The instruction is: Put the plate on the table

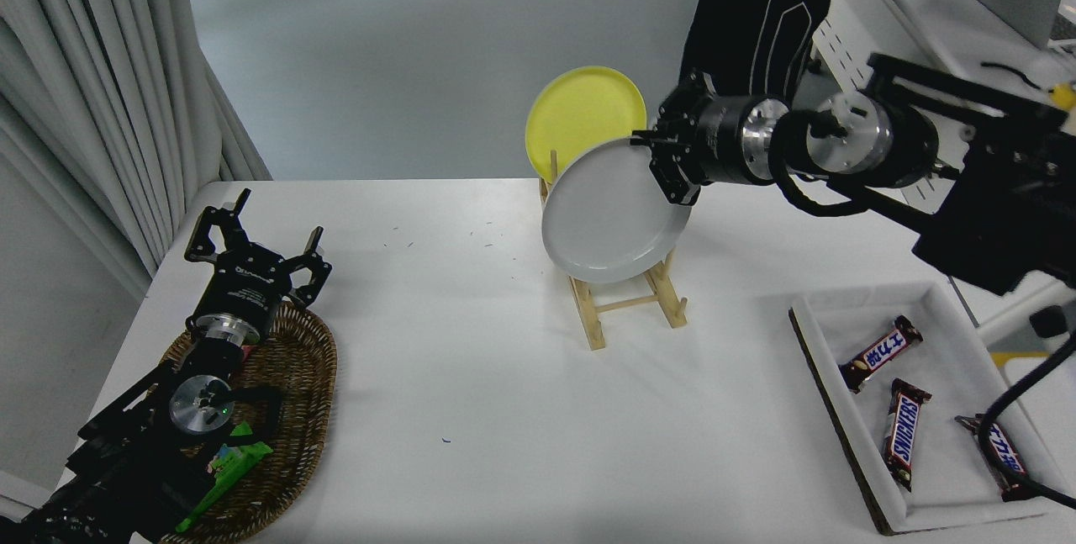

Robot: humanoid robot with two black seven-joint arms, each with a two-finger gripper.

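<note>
My right gripper (660, 164) is shut on the upper right rim of the light grey plate (603, 214). It holds the plate tilted on edge in the air, above the front slots of the wooden rack (626, 304). The plate hides the mint green plate. The yellow plate (578, 111) stands at the back of the rack. The white table (471, 342) lies below. My left gripper (252, 254) is parked open at the lower left, over a wicker basket.
The wicker basket (294, 409) with a green packet sits at the front left. A white tray (925, 409) with chocolate bars sits at the front right. A person (756, 14) in black stands beyond the far edge, next to a long white desk (925, 31).
</note>
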